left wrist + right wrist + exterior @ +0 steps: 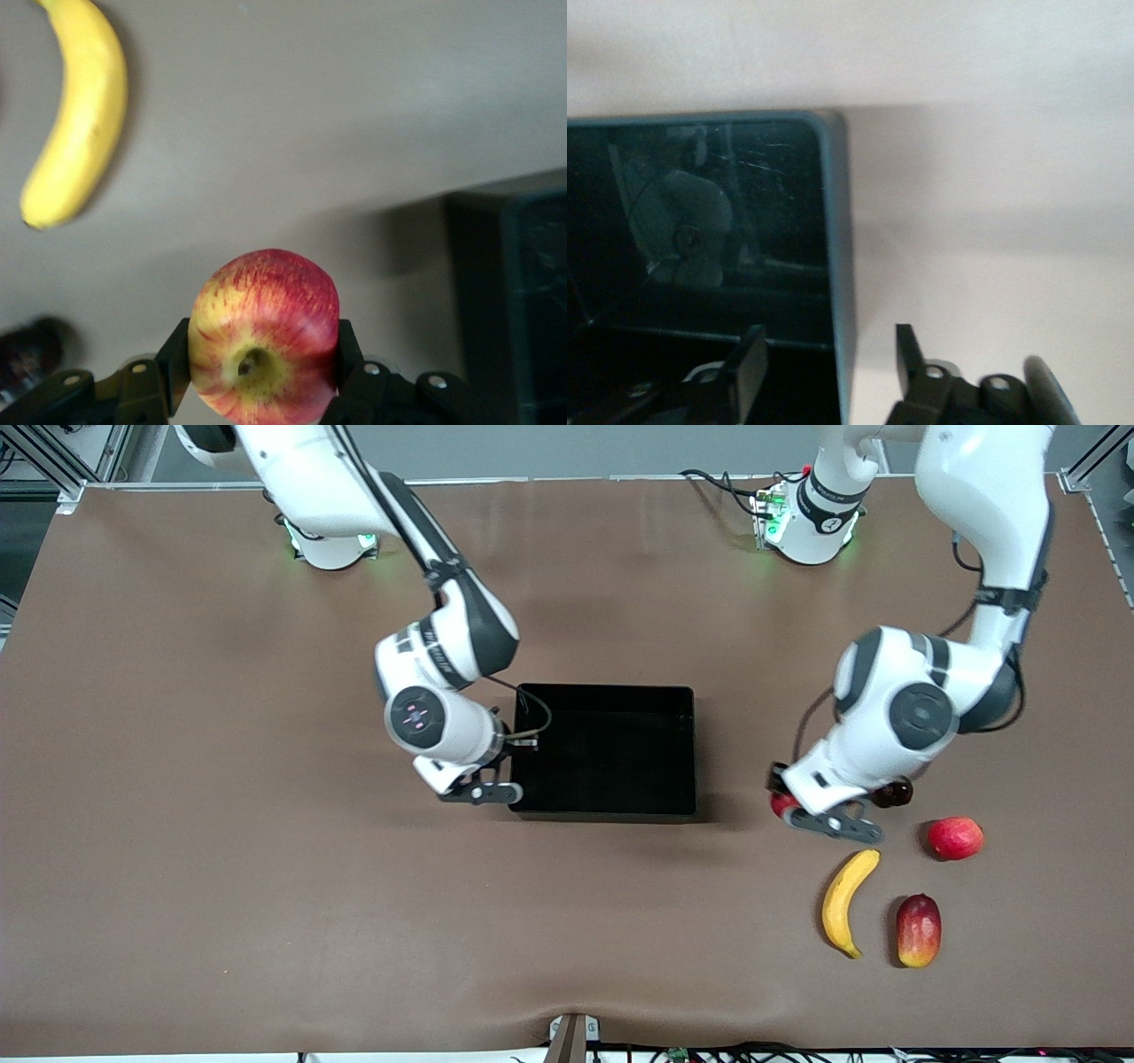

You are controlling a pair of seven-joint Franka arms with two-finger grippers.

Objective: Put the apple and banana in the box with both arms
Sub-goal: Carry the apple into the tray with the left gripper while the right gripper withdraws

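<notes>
- Lowest in your front view, toward the lower right of the frame, the mango (919,930) lies on the table (266,868).
- Just beside it, toward the right arm's end, the banana (846,902) lies on the bare table, curved, with nothing touching it; you see it again at the upper left of the left wrist view (75,115).
- A little farther from your camera, a smooth red fruit (955,838) sits at the right of the frame, apart from the mango.
- The left gripper (833,821) is above the banana's upper tip in the frame; its fingers (173,363) are clamped on both sides of the apple (264,336), which fills the bottom centre of the left wrist view, stem dimple facing the lens.
- A dark round fruit (893,793) peeks out just past the left arm's wrist.
- At mid-frame the box (605,806) sits on the table, with nothing visible inside.
- The right gripper (483,790) hangs over the box's corner on the right arm's end; its jaws stand apart astride the wall (837,266), holding nothing.
</notes>
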